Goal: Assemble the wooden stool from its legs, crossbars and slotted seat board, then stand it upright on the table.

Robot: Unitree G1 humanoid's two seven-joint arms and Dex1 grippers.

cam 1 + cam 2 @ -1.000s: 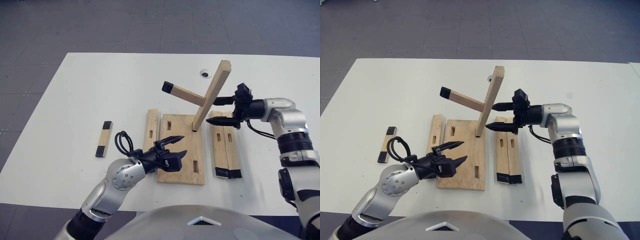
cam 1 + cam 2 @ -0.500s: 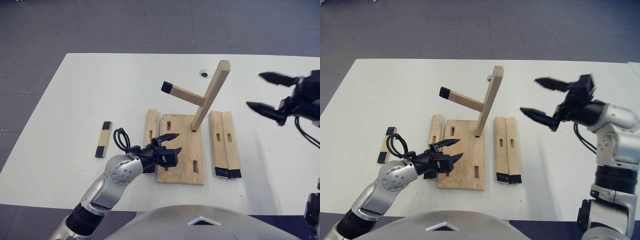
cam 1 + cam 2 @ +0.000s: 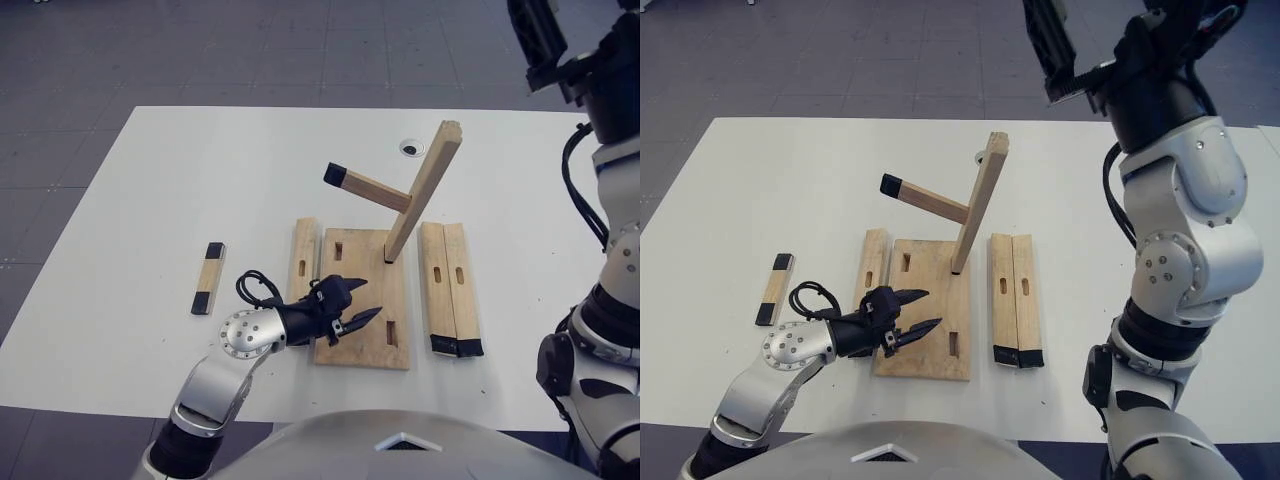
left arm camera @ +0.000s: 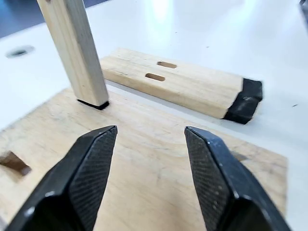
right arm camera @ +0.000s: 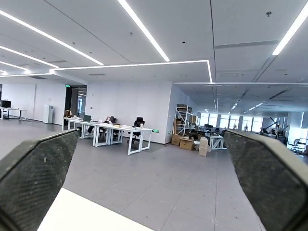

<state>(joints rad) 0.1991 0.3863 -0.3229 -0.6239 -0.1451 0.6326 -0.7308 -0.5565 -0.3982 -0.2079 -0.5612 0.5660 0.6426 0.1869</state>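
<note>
Two tools, jaws apart: left tool (image 3: 360, 299) low over seat board's (image 3: 358, 262) near-left edge, right tool (image 5: 151, 138) high above table (image 3: 150, 200).

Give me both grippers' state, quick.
Left gripper: open, empty, over the board.
Right gripper: open, empty, raised high.

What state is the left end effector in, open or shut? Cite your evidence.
Open: the left end effector hovers over the seat board, fingers apart, bare wood between them, nothing gripped.
</note>
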